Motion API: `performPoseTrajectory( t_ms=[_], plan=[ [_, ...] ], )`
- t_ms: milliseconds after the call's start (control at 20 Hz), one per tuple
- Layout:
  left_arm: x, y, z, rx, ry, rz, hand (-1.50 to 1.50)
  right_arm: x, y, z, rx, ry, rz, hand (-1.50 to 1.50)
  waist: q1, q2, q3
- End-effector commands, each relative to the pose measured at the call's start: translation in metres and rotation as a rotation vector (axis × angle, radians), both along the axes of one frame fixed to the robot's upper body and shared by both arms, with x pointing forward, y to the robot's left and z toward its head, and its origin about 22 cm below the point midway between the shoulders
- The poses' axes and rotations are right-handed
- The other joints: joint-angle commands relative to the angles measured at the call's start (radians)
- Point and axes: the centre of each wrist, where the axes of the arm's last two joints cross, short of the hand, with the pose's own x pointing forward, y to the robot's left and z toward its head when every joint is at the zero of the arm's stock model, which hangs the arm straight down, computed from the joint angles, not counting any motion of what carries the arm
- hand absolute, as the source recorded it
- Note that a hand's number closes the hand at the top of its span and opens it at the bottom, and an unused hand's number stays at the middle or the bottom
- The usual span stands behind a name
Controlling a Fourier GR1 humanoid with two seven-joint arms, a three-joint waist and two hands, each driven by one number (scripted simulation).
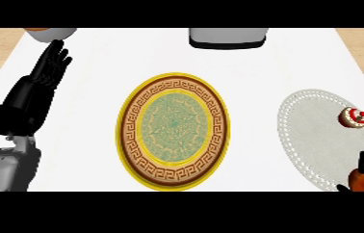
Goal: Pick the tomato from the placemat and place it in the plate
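With the small round red-and-white tomato [352, 117] sitting on the pale grey oval placemat [305, 131], right of the gold-rimmed patterned plate [173, 132], the barely visible right hand [356, 176], whose fingers I cannot tell, should approach from above, while the left hand [50, 66] rests spread open.
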Motion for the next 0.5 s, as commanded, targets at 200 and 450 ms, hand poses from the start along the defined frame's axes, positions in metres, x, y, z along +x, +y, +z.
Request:
performPoseTrajectory(
  t_ms=[200,450],
  plan=[
    [-0.004,0.014,-0.007,0.000,0.002,0.022,0.00,-0.027,0.050,0.063,0.232,-0.239,0.271,1.50,-0.011,-0.005,0.000],
    [0.001,0.001,-0.013,-0.001,0.000,0.003,0.00,-0.032,0.085,0.094,0.403,-0.295,0.370,1.50,0.006,0.002,0.000]
  ],
)
